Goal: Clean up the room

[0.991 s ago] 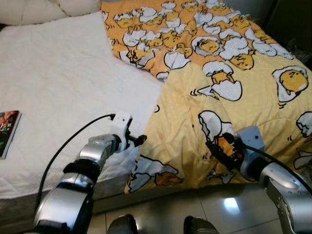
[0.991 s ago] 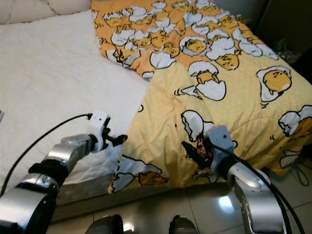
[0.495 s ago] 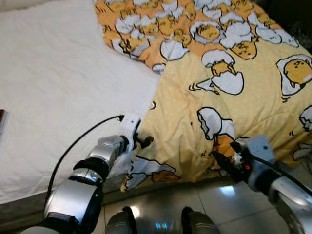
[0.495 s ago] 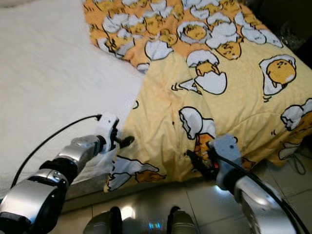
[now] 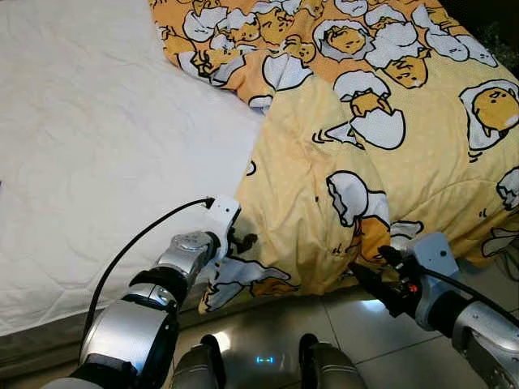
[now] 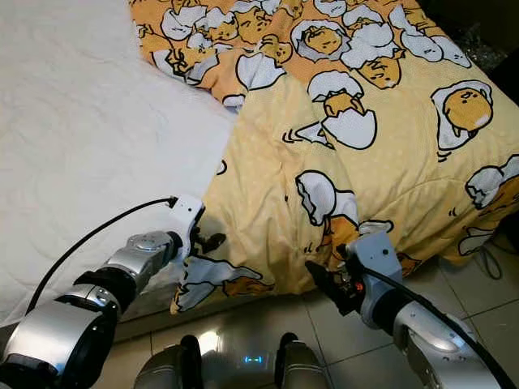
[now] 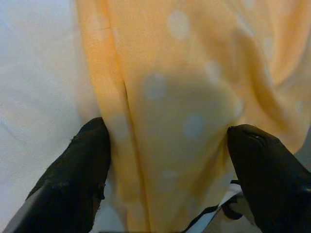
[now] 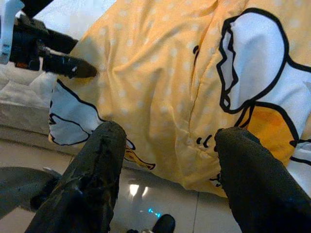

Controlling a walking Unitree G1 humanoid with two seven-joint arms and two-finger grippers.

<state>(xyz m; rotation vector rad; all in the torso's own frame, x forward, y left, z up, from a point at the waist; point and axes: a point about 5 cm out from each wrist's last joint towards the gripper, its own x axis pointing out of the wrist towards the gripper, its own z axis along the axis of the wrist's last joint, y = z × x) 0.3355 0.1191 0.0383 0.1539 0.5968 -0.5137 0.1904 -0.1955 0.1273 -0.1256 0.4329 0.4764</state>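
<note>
Soft yellow blanket (image 5: 389,186), polka-dotted with egg cartoons, is draped over the bed's foot edge onto quilted white mattress (image 5: 97,162). Left gripper (image 7: 165,145) is spread around a fold; right gripper (image 8: 165,145) is held open near the hanging hem above glossy tiles (image 5: 340,340).

We see a bed (image 5: 97,146) under a rumpled white sheet (image 5: 73,203) filling the left and far side; near us, a glossy tiled floor (image 5: 268,332) throws back bright spots of light
</note>
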